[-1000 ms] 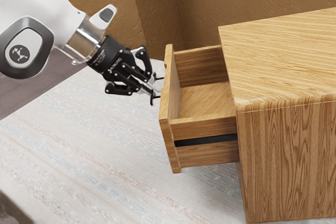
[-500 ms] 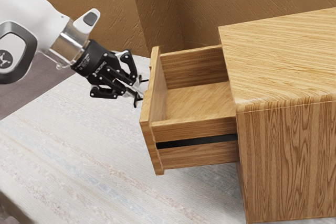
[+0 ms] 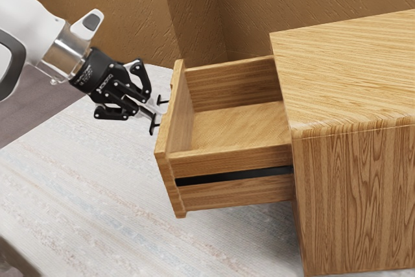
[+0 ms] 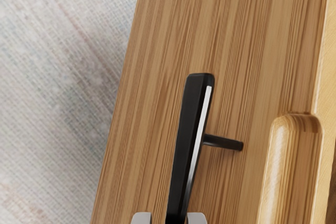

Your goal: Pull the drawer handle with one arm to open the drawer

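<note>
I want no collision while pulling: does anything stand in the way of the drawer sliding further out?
Nothing visible does. The hand is shut on the drawer handle, and no object lies on the pale surface ahead of the drawer front.

Cut-off edges and a drawer front turned away

In the exterior view the arm (image 3: 45, 43) is cut by the frame's upper left, and the cabinet (image 3: 350, 108) by its right and lower edges. The drawer (image 3: 227, 128) has its rear hidden inside the cabinet. Its front faces away, so the handle (image 3: 160, 102) is a few dark slivers beside the gripper (image 3: 154, 120), too small to read. In the wrist view the handle's end nearest the gripper runs out of frame.
</note>
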Available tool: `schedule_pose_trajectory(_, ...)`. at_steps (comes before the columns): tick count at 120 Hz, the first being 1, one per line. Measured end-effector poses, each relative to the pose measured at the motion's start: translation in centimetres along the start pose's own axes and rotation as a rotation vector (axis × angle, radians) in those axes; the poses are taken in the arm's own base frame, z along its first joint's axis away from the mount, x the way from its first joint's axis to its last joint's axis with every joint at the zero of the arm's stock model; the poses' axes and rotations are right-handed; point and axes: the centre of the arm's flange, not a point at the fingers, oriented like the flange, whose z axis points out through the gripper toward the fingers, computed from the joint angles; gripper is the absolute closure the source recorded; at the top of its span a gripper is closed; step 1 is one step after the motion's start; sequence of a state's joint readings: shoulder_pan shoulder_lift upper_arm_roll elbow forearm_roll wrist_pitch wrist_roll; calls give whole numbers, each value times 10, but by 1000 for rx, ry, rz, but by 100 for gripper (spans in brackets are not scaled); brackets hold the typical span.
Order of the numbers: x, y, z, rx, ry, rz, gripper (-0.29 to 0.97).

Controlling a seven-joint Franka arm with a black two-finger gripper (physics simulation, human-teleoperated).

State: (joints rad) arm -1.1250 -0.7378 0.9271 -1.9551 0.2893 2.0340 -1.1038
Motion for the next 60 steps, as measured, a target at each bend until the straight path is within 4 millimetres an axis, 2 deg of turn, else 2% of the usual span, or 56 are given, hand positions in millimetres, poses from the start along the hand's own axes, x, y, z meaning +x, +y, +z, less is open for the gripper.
schedule_pose_trajectory(60,6,-23,-18,-8,15,-37,70)
